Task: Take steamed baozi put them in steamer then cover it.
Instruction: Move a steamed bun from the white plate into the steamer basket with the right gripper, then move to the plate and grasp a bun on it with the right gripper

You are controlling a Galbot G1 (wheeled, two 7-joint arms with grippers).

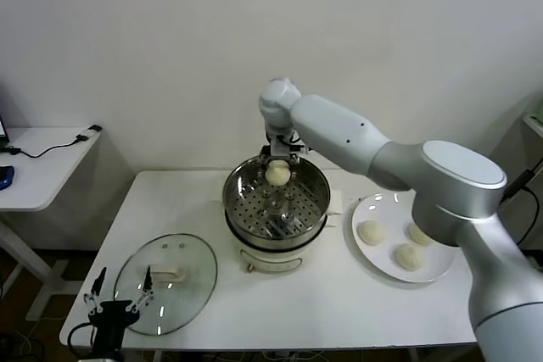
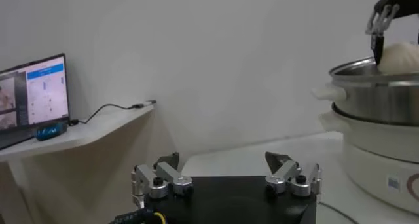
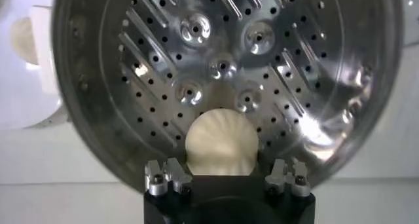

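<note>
A white tabletop (image 1: 339,303) carries three things. The steamer (image 1: 276,209), on its white pot base, stands at the middle toward the far edge. The glass cover (image 1: 165,284) lies flat near the front left corner. A white plate (image 1: 373,256) rests toward the right edge, just beside the steamer.

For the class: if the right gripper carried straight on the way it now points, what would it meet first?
The right gripper, pointing down into the steamer, holds a baozi. That bun would likely meet the perforated floor first; the gap is unclear.
</note>
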